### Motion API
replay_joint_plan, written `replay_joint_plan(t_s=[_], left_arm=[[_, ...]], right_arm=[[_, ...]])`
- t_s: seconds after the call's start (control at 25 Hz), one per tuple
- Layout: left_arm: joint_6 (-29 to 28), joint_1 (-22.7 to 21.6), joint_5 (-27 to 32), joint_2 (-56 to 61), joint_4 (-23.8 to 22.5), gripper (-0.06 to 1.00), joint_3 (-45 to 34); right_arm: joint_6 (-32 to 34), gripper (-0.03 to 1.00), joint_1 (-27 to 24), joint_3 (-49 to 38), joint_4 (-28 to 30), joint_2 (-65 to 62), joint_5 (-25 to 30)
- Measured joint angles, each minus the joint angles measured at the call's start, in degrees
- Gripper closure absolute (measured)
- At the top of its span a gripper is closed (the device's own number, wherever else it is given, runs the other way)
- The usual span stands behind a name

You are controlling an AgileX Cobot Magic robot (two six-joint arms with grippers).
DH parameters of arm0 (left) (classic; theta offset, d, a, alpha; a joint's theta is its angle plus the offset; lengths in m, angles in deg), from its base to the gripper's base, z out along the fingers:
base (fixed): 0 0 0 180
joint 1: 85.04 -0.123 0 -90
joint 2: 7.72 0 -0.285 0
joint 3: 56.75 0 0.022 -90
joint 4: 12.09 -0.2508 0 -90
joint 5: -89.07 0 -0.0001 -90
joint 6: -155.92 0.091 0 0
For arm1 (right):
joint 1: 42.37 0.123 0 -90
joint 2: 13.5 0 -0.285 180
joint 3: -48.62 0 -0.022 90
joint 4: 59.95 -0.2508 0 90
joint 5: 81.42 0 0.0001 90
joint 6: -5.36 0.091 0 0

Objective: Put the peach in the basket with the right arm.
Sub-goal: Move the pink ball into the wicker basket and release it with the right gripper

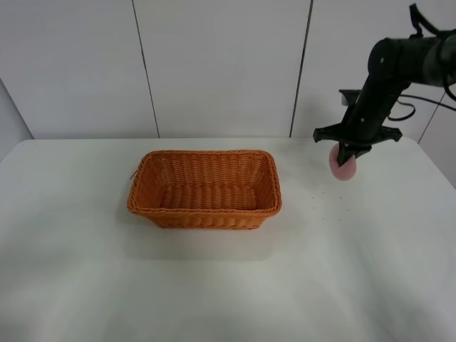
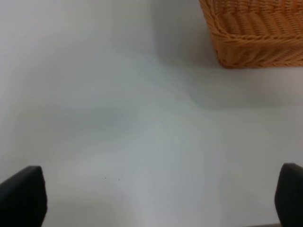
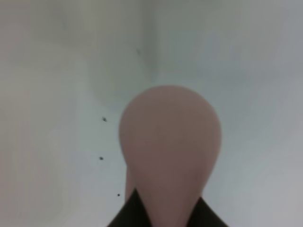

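Plainly, the right gripper [image 1: 348, 152] clenched the peach [image 1: 344, 169], with the basket [image 1: 205, 214] lying well apart on its left side.

basket [image 1: 204, 216]: woven wicker, rough, ribbed | peach [image 1: 345, 169]: matt, smooth | table [image 1: 228, 285]: smooth, matt, few dark specks | right arm [image 1: 388, 71]: glossy black casing

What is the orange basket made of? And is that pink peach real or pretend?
The basket looks like woven wicker or rattan: orange-brown strands cross in rows, with a braided rim. The peach looks pretend, maybe foam or plastic: its pink skin is even and matte, with no spots. I cannot be sure.
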Motion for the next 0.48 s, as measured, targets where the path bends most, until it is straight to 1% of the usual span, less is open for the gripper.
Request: replay_joint_plan(t_s=[0.2,0.32,0.48], left_arm=[[0.0,0.0,0.0,0.0,0.0,-0.04,0.0],[0.0,0.0,0.0,0.0,0.0,-0.04,0.0],[0.0,0.0,0.0,0.0,0.0,-0.04,0.0]], right_arm=[[-0.1,0.97,0.7,7.0,1.6,-1.7,5.2],[-0.1,0.97,0.9,9.1,1.6,-1.7,5.7],[-1.1,0.97,1.2,9.5,-2.1,-1.8,6.1]])
